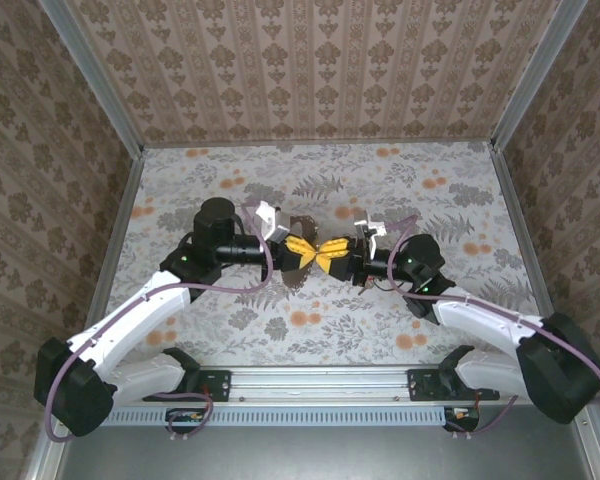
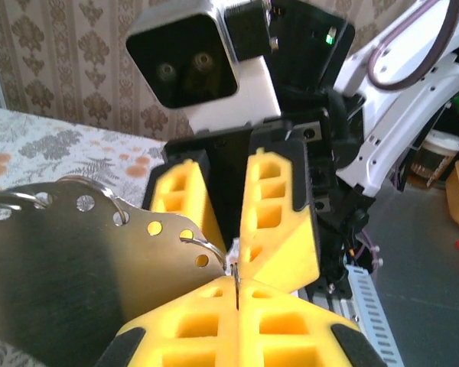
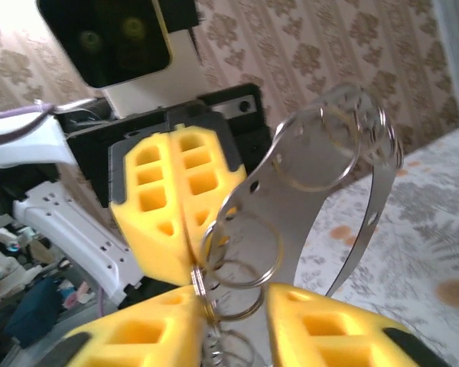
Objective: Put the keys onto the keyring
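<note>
**Fig. My two arms, seen from above and from each wrist.** My left arm (image 1: 130,320) and my right arm (image 1: 480,320) are built alike, with white link shells between black joint housings. A mauve cable (image 1: 270,265) runs along each. My left gripper (image 1: 305,248) and my right gripper (image 1: 330,256) carry yellow fingers (image 2: 291,252) moulded with rectangular hollow cells and set in black carriers. The wrist camera (image 2: 195,65) is a white box with a black face and two lenses. A green light (image 2: 330,35) glows on my right arm's black wrist housing.
</note>
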